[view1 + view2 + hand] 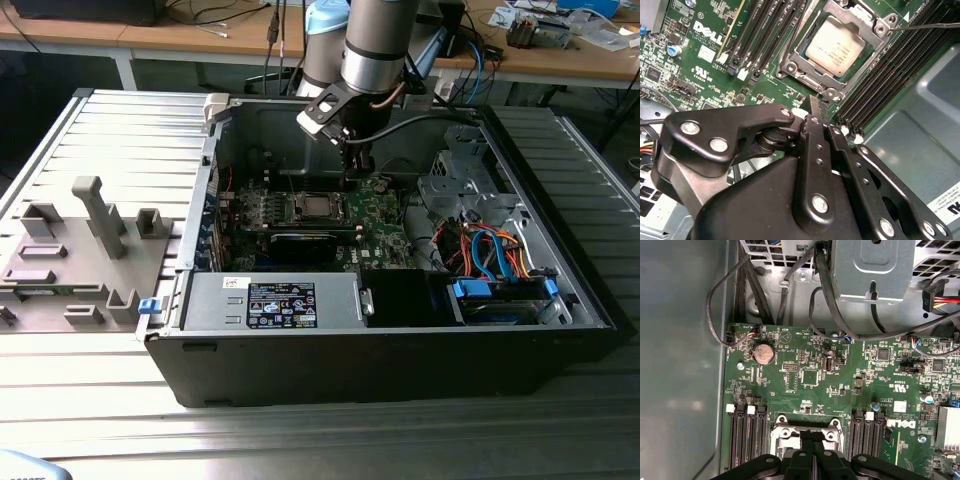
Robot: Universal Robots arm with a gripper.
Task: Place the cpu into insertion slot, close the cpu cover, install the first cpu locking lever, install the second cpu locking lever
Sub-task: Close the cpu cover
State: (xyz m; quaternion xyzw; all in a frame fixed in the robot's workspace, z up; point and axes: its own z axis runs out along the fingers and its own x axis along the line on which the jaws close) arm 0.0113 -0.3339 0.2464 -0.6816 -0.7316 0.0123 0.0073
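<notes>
Dull silver square cpu (pixel 836 46) within silvery cpu cover (pixel 792 62)

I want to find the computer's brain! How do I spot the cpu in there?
Look inside the open black computer case at the green board. Between the rows of long black slots sits a silvery frame; the cpu is the flat, dull-silver square within it.

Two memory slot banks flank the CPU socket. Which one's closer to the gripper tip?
The bank along the grey case wall: its white latch ends sit right beside the gripper. The other bank lies beyond the cpu.
</notes>
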